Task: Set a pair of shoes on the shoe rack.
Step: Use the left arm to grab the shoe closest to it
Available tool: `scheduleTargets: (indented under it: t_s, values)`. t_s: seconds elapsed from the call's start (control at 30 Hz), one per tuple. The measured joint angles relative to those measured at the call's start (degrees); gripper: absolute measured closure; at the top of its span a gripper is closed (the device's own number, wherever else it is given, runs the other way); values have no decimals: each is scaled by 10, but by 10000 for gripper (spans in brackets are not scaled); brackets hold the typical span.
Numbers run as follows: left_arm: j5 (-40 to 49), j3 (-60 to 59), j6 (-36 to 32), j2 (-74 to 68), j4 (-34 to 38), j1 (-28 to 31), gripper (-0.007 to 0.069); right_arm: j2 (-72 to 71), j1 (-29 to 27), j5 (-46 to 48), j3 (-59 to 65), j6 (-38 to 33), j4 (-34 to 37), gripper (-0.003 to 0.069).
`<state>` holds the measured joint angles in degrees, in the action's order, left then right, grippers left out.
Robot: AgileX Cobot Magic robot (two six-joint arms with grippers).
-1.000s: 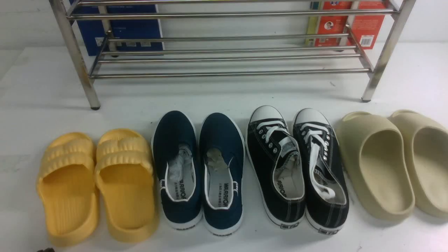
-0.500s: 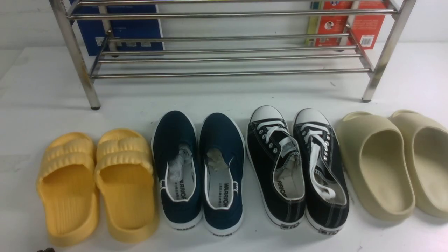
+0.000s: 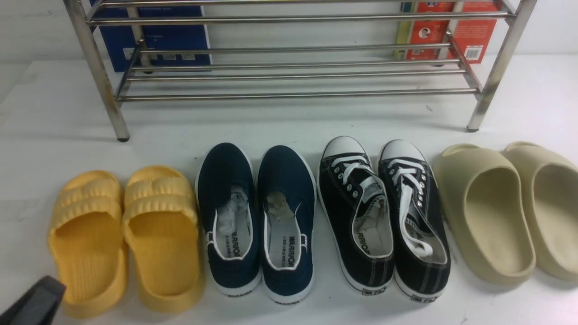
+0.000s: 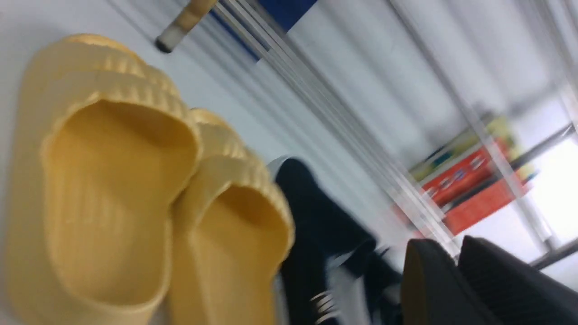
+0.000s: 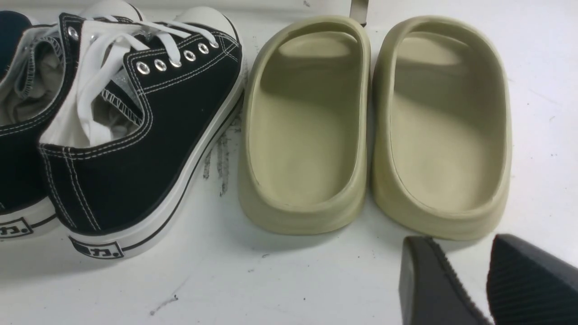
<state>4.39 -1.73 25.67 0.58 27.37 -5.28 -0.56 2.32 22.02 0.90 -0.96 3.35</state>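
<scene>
The shoe rack (image 3: 289, 94) runs off the top edge; left wrist view blurred.

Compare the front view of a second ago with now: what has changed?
The left gripper has come into the front view's lower left corner, by the heel of the leftmost yellow slide. Nothing was taken hold of. The navy slip-on shoes and the shoe rack stayed put.

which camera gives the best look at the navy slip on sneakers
The front view: both navy slip-on sneakers show whole and sharp, WARRIOR insoles readable. The left wrist view catches only a blurred dark part beyond the yellow slides. The right wrist view shows just a navy sliver at its edge.
</scene>
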Motion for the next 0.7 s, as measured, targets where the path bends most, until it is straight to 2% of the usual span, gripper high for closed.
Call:
scheduleTargets:
  t_s: [0.1, 0.2, 0.33, 0.5, 0.53, 0.57, 0.7]
  values:
    - [-48, 0, 1, 0, 50, 0, 512, 0, 0, 0, 0, 0, 0, 419]
    - [-38, 10, 0, 0, 71, 0, 535, 0, 0, 0, 0, 0, 0, 419]
    - [118, 116, -36, -58, 47, 0, 638, 0, 0, 0, 0, 0, 0, 419]
    - [317, 277, -88, -241, -9, 0, 638, 0, 0, 0, 0, 0, 0, 419]
    - [332, 290, -90, -250, -14, 0, 638, 0, 0, 0, 0, 0, 0, 419]
    - [386, 338, -108, -326, -32, 0, 638, 0, 0, 0, 0, 0, 0, 419]
    - [441, 406, -149, -447, -65, 0, 638, 0, 0, 0, 0, 0, 0, 419]
